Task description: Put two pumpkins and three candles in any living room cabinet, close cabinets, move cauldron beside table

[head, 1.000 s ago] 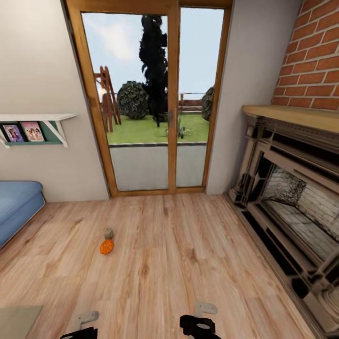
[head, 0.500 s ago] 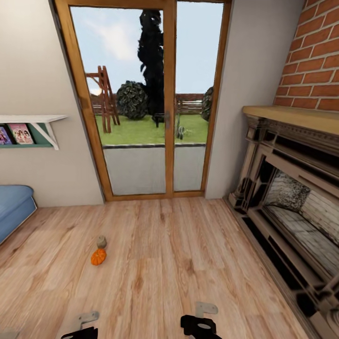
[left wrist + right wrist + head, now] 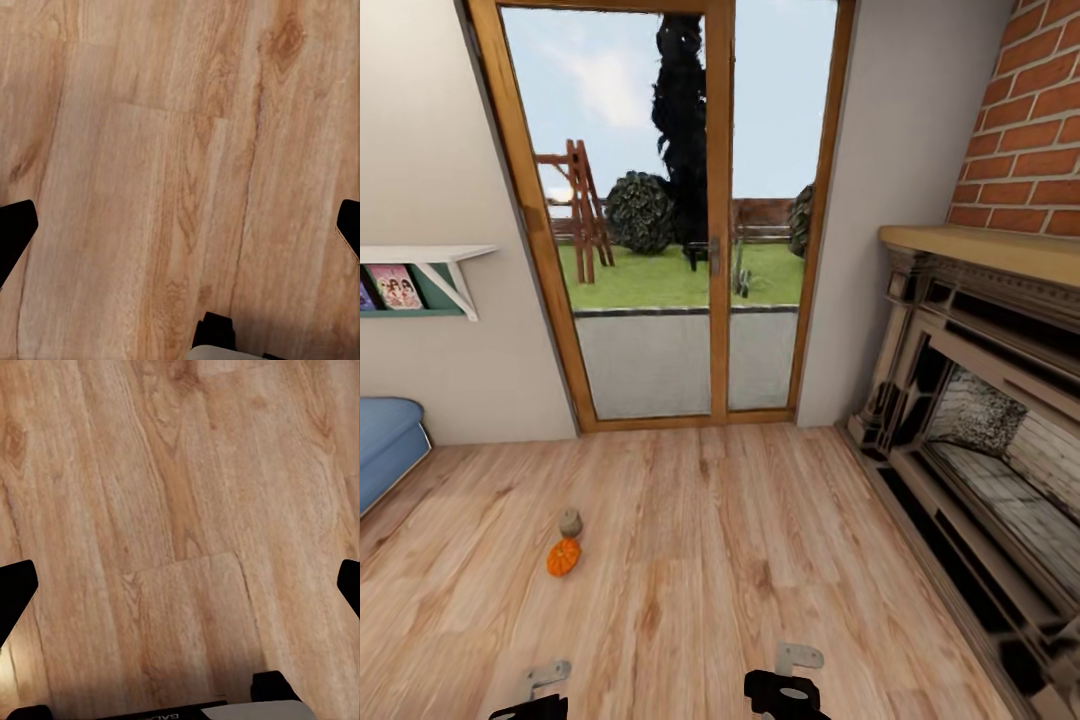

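Note:
One orange ribbed pumpkin [image 3: 563, 557] lies on the wood floor at the left of the head view. A small grey-beige pumpkin [image 3: 570, 522] stands just behind it, a little apart. Both sit well ahead and to the left of my arms, whose wrists show at the bottom edge. My left gripper [image 3: 180, 232] is open over bare floorboards, its dark fingers [image 3: 15, 232] wide apart. My right gripper [image 3: 180, 592] is open over bare floor too, nothing between its fingers [image 3: 15, 589]. The cabinet, the table and the cauldron are out of view.
A wood-framed glass door [image 3: 670, 220] fills the far wall. A dark fireplace [image 3: 980, 420] under a brick chimney runs along the right. A blue sofa corner [image 3: 385, 445] and a wall shelf [image 3: 420, 262] stand at the left. Open floor lies between.
The whole picture has shifted: the camera has come nearer the door and turned slightly right. The two pumpkins now sit lower and further left in the picture. Both grippers stay open.

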